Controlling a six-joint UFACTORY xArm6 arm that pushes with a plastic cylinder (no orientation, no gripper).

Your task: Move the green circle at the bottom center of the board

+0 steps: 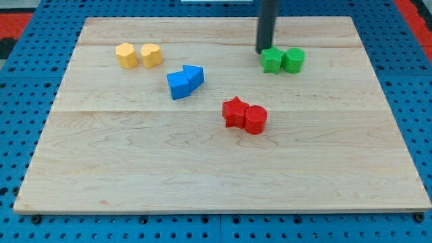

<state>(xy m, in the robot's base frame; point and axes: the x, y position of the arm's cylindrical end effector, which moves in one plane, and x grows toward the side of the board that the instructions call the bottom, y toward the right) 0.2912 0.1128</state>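
Observation:
The green circle (294, 60) is a short green cylinder at the view's upper right of the wooden board (202, 169). It touches a green star-like block (272, 60) on its left. My tip (262, 50) comes down from the view's top and rests just to the upper left of the green star block, close to or touching it. The green star block lies between my tip and the green circle.
A red star (234, 111) and a red cylinder (256, 119) touch near the board's middle. Two blue blocks (184, 81) sit left of centre. Two yellow blocks (138, 55) sit at the upper left. Blue pegboard (20, 101) surrounds the board.

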